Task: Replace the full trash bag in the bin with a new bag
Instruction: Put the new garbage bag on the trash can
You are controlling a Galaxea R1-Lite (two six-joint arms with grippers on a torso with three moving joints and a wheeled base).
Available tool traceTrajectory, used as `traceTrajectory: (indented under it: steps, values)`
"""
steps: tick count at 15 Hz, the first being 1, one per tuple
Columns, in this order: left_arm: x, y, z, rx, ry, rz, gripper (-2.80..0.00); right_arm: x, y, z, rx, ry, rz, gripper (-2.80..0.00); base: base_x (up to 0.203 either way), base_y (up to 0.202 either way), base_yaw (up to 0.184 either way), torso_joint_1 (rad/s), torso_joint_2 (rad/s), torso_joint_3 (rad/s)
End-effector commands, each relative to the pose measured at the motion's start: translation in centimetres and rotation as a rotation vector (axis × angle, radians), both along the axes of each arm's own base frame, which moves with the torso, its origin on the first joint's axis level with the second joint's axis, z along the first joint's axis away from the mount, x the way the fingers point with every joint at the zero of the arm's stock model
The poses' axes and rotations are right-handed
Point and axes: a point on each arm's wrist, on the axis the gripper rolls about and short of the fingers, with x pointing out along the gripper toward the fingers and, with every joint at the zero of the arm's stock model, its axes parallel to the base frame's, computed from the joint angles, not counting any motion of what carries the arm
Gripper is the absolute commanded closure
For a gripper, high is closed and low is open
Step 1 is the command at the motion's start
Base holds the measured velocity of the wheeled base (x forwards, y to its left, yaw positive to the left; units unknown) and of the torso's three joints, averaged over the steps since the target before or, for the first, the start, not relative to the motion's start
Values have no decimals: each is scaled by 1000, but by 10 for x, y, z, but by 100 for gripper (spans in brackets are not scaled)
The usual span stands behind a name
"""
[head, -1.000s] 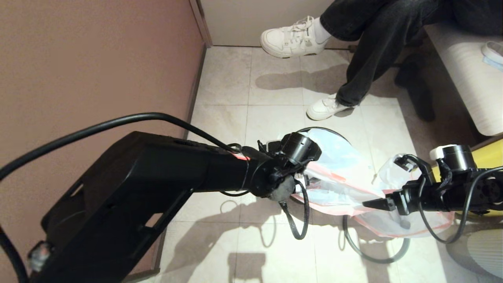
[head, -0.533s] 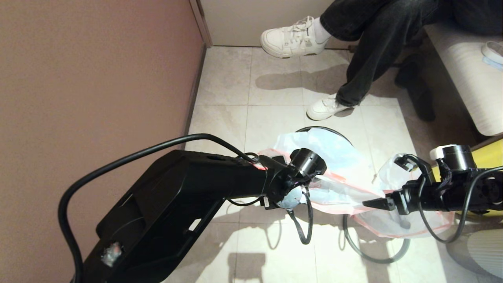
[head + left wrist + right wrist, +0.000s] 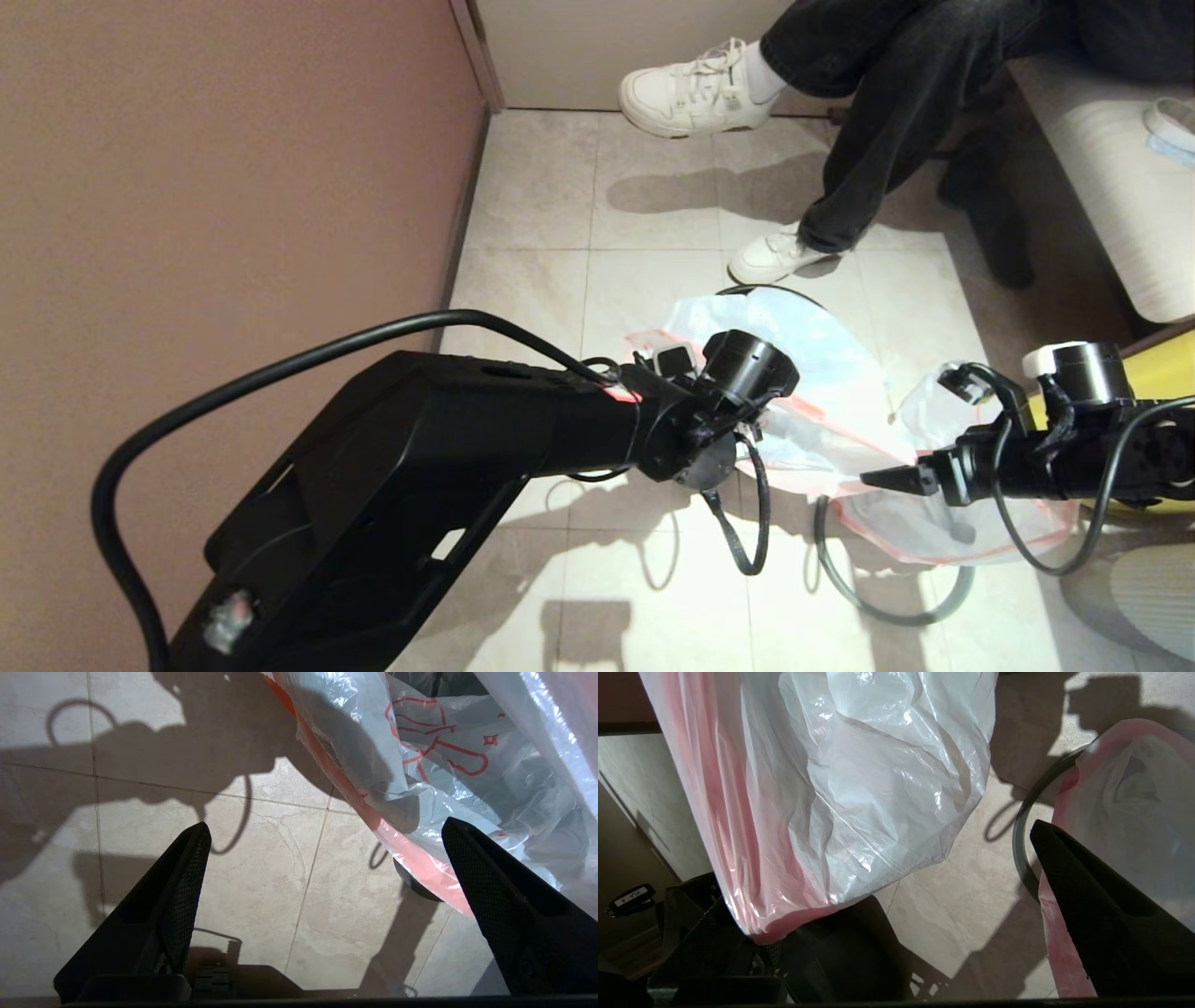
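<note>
The bin (image 3: 777,293) stands on the tiled floor, only an arc of its grey hoop (image 3: 1019,844) showing. The new bag (image 3: 812,369), plain film with red print (image 3: 434,751), is spread over it. My left gripper (image 3: 324,828) hangs open above the bin's near-left edge. One of its fingers (image 3: 472,868) is against the bag's pink edge and only floor lies between them. The full trash bag (image 3: 943,537) bulges on the floor at the right, its contents unclear. My right gripper (image 3: 882,481) is open beside it, and this bag's film (image 3: 859,793) drapes over one finger.
A brown wall (image 3: 233,168) runs along the left. A seated person's legs and white sneakers (image 3: 695,89) (image 3: 770,257) are just beyond the bin. A pale bench (image 3: 1111,177) stands at the right. A black cable loop (image 3: 878,607) hangs from each of my arms.
My left arm has swung right and its wrist now sits further over the bin. The bag's film has spread further over the bin's far-left rim. The right arm has not moved.
</note>
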Motion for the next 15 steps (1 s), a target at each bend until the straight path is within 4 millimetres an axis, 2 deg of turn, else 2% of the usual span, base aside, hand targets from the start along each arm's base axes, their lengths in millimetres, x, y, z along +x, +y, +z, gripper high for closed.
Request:
traceTrajectory:
  steps: [1,4,5,7,9,11,15]
  values:
    - [1,-2,-4,3,0,4,-280,0,0,0,2,-2,4,-280,0,0,0,0,0,0]
    - [19,-3,-34,31,-23,30,-280,0,1,0,2,-2,5,-280,0,0,0,0,0,0]
    - [26,-3,-38,24,-51,30,-280,0,1,0,2,-2,7,-280,0,0,0,0,0,0]
    - [37,-3,-39,15,-124,9,-280,0,1,-1,2,1,7,-280,0,0,0,0,0,0]
    - [40,-2,-39,42,-151,8,-280,0,2,0,2,-1,9,-280,0,0,0,0,0,0]
    - [44,6,-32,59,-149,30,-280,0,2,0,2,-2,10,-280,0,0,0,0,0,0]
    - [48,12,-34,73,-136,40,-280,-1,3,1,1,-4,11,-280,0,0,0,0,0,0]
